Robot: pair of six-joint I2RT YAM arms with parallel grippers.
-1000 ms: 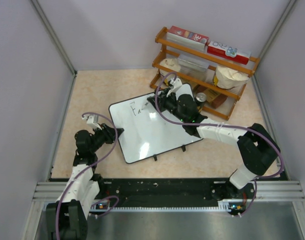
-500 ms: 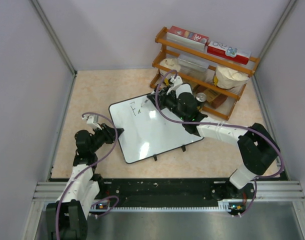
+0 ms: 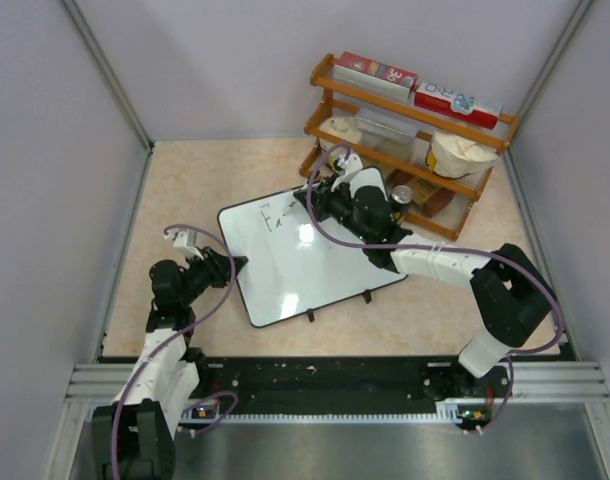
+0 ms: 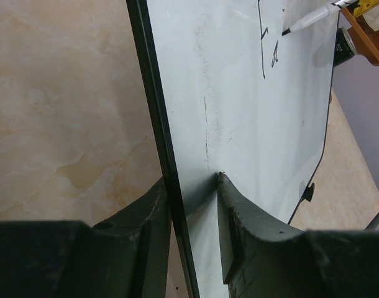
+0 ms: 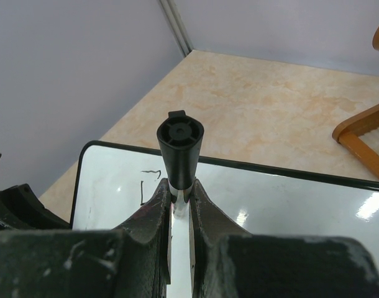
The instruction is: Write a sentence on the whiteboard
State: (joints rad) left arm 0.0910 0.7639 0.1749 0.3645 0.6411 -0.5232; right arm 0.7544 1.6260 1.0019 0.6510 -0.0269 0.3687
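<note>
The whiteboard (image 3: 315, 270) lies slanted on the table, black feet along its near edge. Thin black marks, an "F" and the start of another letter (image 3: 272, 217), sit near its far left corner; they also show in the left wrist view (image 4: 264, 56). My left gripper (image 3: 235, 265) is shut on the board's left rim (image 4: 153, 112), one finger on each side. My right gripper (image 3: 310, 203) is shut on a marker (image 5: 180, 146) with a white barrel and black end. The marker's tip (image 4: 287, 30) is at the board's surface beside the letters.
A wooden rack (image 3: 410, 135) stands at the back right, close behind my right gripper, with red boxes, white bowls and a can (image 3: 401, 194) on it. Grey walls close the table on the left, back and right.
My right gripper with the marker has shifted slightly toward the board's far left corner. The left arm and the board have not moved.
</note>
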